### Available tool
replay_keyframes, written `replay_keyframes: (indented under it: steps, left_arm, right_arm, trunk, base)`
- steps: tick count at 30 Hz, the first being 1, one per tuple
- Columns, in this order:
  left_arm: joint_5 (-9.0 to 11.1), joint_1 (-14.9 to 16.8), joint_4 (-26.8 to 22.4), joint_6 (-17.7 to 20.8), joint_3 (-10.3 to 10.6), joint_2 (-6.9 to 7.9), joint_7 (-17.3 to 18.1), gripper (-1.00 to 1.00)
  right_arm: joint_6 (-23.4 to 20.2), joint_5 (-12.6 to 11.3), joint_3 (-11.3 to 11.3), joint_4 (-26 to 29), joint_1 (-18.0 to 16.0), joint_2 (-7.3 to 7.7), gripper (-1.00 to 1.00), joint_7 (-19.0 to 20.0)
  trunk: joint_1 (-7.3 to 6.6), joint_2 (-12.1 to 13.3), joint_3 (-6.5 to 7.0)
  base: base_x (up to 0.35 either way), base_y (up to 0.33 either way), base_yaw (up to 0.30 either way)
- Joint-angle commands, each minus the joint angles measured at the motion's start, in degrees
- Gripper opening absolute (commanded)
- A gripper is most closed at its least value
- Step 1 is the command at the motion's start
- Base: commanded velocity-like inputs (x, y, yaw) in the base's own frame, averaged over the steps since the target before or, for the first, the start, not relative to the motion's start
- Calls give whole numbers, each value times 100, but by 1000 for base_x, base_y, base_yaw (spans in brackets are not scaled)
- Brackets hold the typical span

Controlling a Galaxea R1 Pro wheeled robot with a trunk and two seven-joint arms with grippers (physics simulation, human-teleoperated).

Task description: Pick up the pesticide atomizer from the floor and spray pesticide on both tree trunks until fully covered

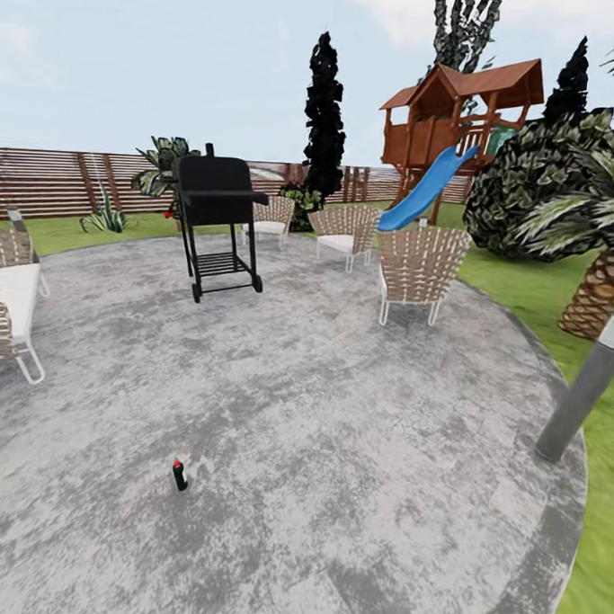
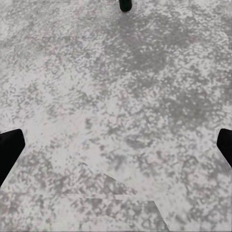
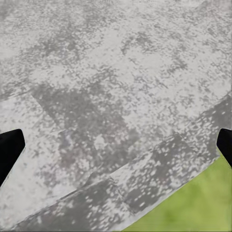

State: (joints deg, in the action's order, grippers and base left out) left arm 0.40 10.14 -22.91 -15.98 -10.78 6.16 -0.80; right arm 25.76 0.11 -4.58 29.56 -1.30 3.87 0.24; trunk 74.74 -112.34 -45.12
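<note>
On the patio [image 1: 336, 435], pesticide atomizer [image 1: 180, 475] upright

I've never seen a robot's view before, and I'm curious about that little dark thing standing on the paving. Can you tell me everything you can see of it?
It is a tiny dark bottle with a small red spot at its top. It stands roughly upright, perhaps slightly tilted, alone on the mottled grey paving, well in front of the black grill. Only the paving touches it. Its dark base peeks in at the edge of the left wrist view. Its material is too small to tell.

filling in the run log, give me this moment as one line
stage: approach | pesticide atomizer: upright on grey patio, ungrasped | left gripper: open, empty | right gripper: open, empty
</note>
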Motion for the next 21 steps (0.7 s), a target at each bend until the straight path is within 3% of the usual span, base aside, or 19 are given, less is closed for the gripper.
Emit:
replay_keyframes:
  steps: [1,21]
  left_arm:
    - [4,5,6,-26,-3,-1,-8,100]
    - [4,5,6,-37,-3,-1,-8,100]
  right_arm:
    - [17,0,-8,-3,-2,-1,100,3]
    - [17,-1,-8,-3,-2,-1,100,3]
  trunk:
    - [2,-2,-5]
    - [2,-2,-5]
  base:
    - [298,-119,278]
    - [292,-132,278]
